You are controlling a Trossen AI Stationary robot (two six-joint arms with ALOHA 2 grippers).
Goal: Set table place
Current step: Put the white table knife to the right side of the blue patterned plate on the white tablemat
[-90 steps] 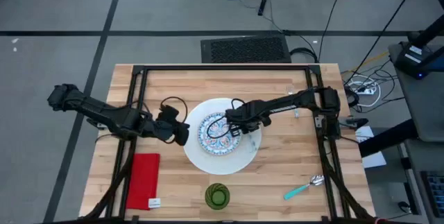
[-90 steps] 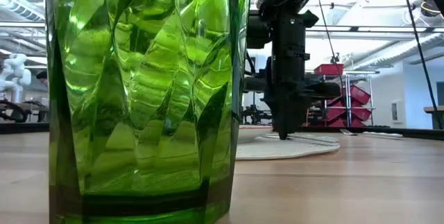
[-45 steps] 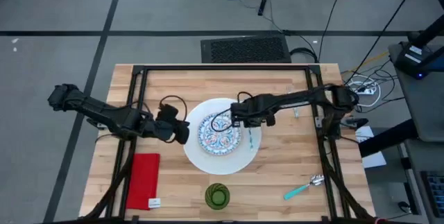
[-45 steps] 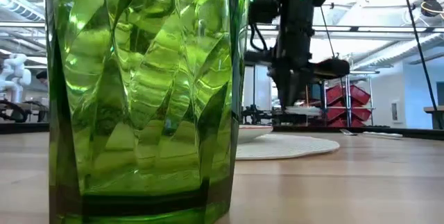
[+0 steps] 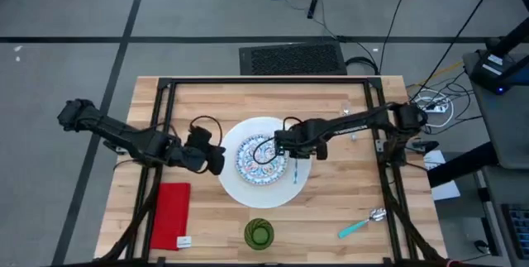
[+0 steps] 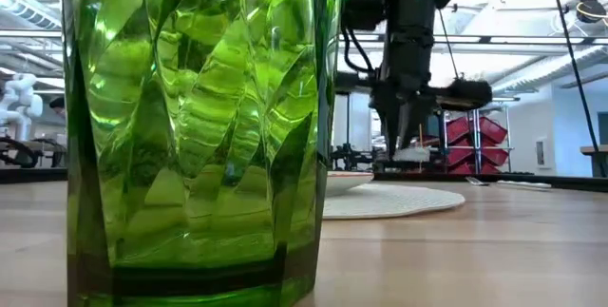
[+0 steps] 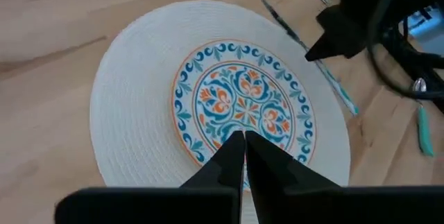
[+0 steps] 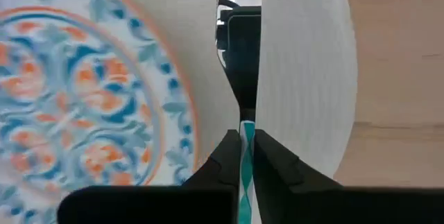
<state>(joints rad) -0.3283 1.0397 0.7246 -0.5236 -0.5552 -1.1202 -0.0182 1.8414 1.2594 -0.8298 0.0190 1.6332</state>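
Observation:
A large white placemat (image 5: 240, 186) lies mid-table with the small blue-red patterned plate (image 5: 261, 160) on it. My right gripper (image 5: 287, 146) is shut on a slim silver utensil (image 5: 295, 169) with a teal-striped handle, over the white placemat's right part. My left gripper (image 5: 216, 158) is shut and hangs at the placemat's left rim, touching nothing. The red napkin (image 5: 169, 215) lies near left, the green cup (image 5: 259, 234) stands near the front edge, and the teal-handled spoon (image 5: 360, 225) lies near right. My right gripper pinches the utensil's teal-striped handle (image 8: 245, 128) between its two fingers. The fingers point down from above and lie across the handle. The utensil hangs about level, lifted clear of the white placemat (image 6: 399, 201).
A small silver utensil (image 5: 352, 131) lies on the wood at the far right. The black frame rails (image 5: 380, 126) run along both sides and the far side. The green cup (image 6: 199, 126) fills the left of the low view.
My right gripper has risen from the white placemat beside the patterned plate, shifting slightly toward the table's far right. The utensil has come up with it and hangs clear of the placemat.

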